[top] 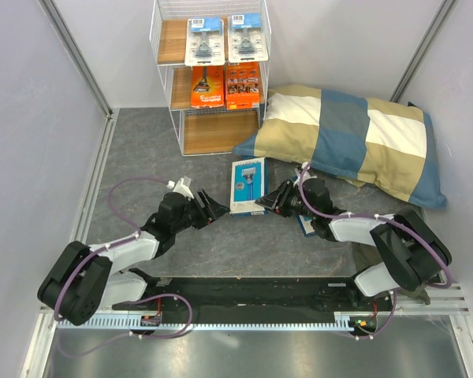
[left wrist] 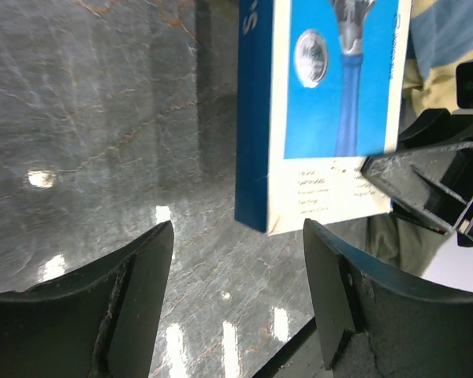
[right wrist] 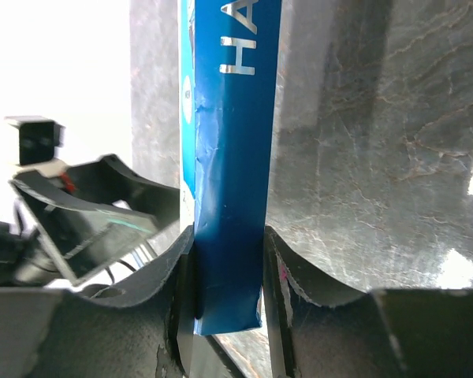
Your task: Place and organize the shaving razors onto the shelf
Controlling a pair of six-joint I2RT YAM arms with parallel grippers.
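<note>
While left fingers (left wrist: 134,291) hang open beside it, blue box (top: 247,185): pinched edge-on by right fingers (right wrist: 299,283)
shelf (top: 209,132): four razors (top: 205,43) on it

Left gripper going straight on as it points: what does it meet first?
Most likely the blue razor box, gripped at its edge by the right gripper; it lies just before the left gripper. Depth is unclear.

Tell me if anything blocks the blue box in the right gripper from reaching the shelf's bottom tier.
Nothing visible does. Only bare floor lies between the blue box, pinched by the right gripper, and the bottom tier of the shelf. The pillow lies just right of that path.
</note>
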